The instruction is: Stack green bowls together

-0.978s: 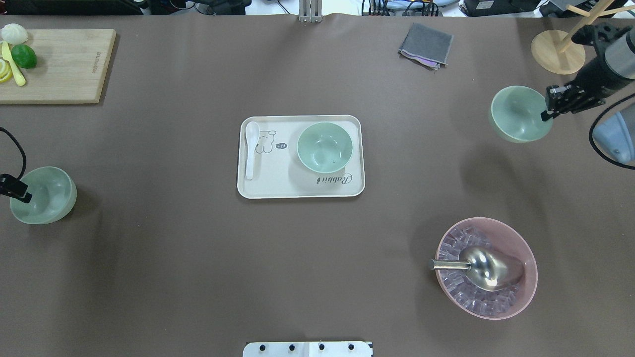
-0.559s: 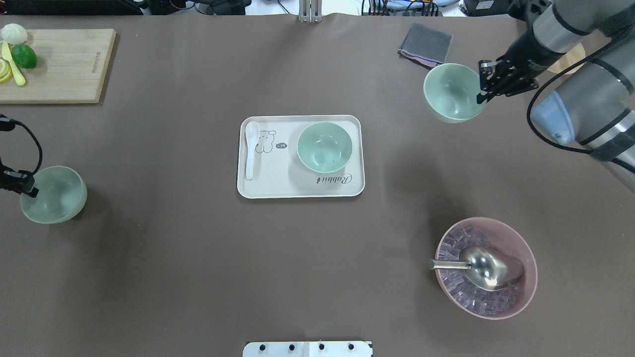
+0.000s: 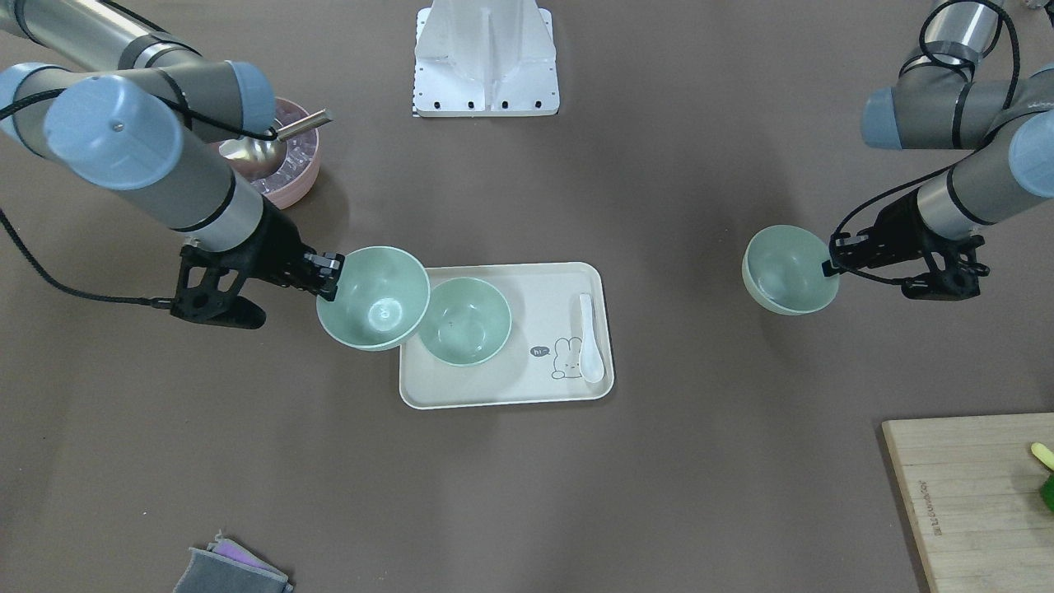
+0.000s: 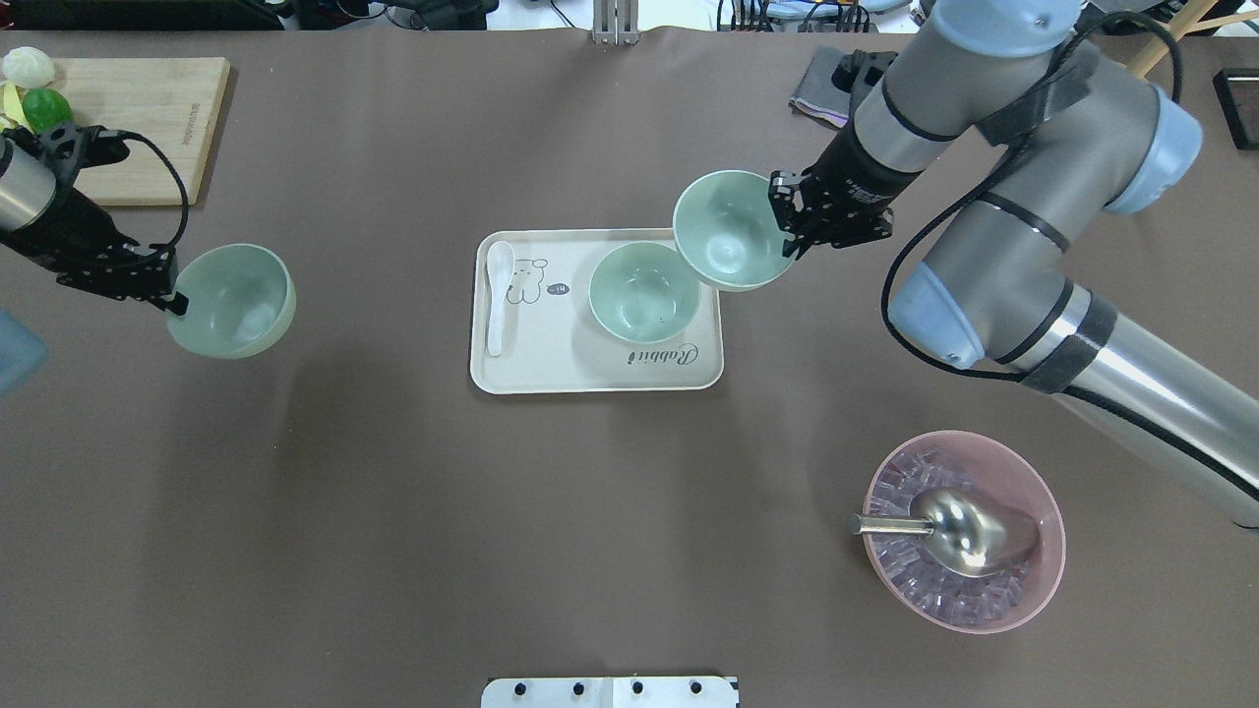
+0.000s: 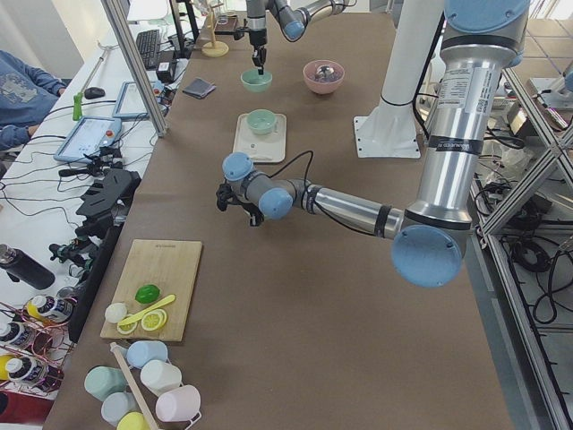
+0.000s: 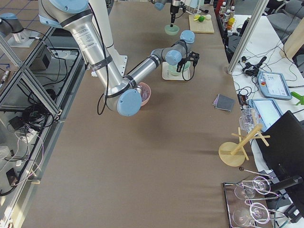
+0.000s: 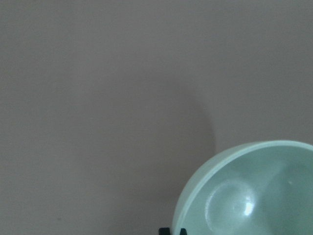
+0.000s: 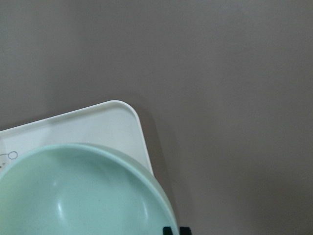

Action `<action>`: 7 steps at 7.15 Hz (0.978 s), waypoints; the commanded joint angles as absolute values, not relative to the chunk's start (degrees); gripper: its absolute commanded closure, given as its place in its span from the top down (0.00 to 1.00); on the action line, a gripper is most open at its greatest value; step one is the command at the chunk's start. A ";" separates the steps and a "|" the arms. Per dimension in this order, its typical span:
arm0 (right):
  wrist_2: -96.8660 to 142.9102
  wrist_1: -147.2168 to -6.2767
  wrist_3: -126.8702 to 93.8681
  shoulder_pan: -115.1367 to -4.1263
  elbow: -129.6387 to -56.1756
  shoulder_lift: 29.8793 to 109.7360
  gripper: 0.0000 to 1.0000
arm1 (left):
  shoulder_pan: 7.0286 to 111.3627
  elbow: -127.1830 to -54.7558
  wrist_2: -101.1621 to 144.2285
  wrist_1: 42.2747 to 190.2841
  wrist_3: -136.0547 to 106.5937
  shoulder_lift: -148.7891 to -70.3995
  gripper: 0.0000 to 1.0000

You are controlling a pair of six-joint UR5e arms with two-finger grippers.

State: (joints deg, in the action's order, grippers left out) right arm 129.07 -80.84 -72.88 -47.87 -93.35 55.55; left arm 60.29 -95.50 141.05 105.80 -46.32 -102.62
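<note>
Overhanging tray (image 4: 551,366) edge: green bowl (image 4: 726,228), right hand (image 4: 788,234)

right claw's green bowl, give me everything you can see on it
The green bowl is small, round, pale mint, smooth and matte like plastic, unmarked and empty, with a soft glare inside. It is mouth up, roughly level, lifted off the table, pinched at its rim by the right claw. It hangs over a corner of the cream tray, and from overhead its edge overlaps the rim of the second bowl standing on the tray. Whether the two touch cannot be judged.
</note>
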 commanded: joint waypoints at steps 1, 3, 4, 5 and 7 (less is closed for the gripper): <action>126.48 -67.93 -81.62 -44.22 -85.12 52.83 0.00 | 59.25 -98.08 144.39 104.06 -58.64 -109.57 0.00; 126.65 -66.01 -83.23 -43.51 -83.94 52.30 0.00 | 55.38 -98.17 143.88 104.06 -68.52 -115.03 0.00; 126.65 -66.01 -83.84 -42.90 -83.67 51.86 0.00 | 55.20 -98.26 143.79 104.06 -69.77 -115.83 0.00; 126.56 -65.92 -83.85 -42.63 -82.98 51.51 0.00 | 55.20 -98.35 143.79 104.06 -69.96 -115.93 0.00; 126.65 -65.83 -83.85 -42.19 -82.79 51.15 0.99 | 53.02 -97.91 143.44 104.06 -73.71 -118.63 0.00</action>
